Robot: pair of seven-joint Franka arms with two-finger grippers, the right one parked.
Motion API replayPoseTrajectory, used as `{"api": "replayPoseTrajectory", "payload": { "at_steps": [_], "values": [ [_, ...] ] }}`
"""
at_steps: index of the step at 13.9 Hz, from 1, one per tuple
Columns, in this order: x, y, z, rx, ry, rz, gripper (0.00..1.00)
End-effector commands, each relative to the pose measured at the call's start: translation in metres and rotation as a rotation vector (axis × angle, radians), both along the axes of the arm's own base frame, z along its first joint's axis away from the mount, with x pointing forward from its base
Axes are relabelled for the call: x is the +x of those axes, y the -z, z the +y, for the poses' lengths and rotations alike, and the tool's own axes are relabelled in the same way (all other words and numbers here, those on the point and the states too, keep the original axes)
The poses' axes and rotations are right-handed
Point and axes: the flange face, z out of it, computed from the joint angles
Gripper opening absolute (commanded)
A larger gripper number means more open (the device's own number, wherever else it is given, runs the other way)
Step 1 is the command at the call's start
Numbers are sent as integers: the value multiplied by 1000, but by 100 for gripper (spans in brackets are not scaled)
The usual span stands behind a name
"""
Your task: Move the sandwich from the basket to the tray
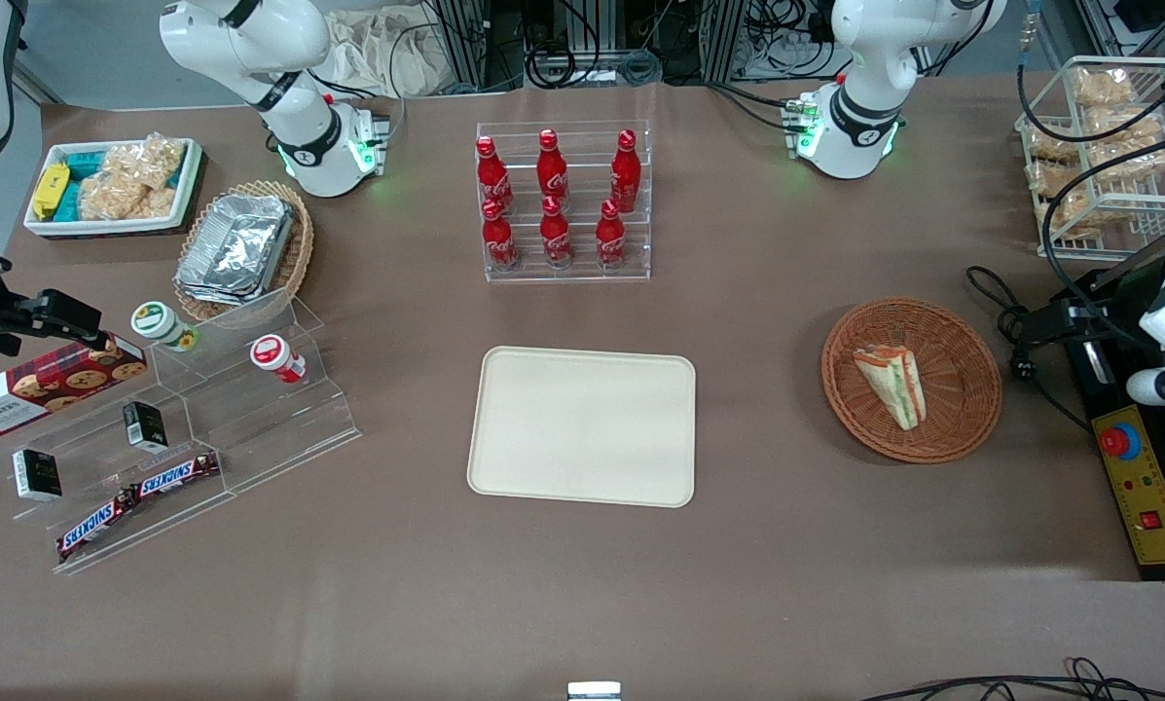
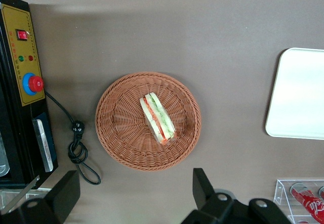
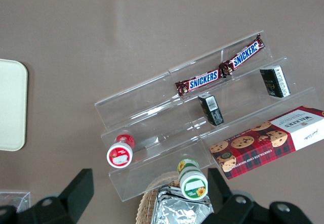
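Nothing done yet. Sandwich (image 1: 891,384) lying in basket (image 1: 971,409), untouched. Tray (image 1: 582,426) bare, well apart, nearer table middle. Gripper (image 2: 135,196) empty, fingers spread wide, apparently high above basket. Left: descend, grasp, carry across, set down.

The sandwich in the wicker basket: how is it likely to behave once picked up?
The sandwich is probably soft, as its layered bread and filling suggest, so it may squash or splay. It looks light. Lying on its side in the basket, it shouldn't roll. The open pincer hovers above.
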Motion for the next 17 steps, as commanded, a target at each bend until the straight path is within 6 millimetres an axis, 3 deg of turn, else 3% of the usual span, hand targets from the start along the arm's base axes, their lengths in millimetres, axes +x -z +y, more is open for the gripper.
{"api": "replayPoseTrajectory", "payload": {
  "at_steps": [1,14,17],
  "values": [
    [-1,1,0,13,2,10,99],
    [1,8,-1,5,2,23,99],
    [2,41,-4,6,5,84,99]
  ]
}}
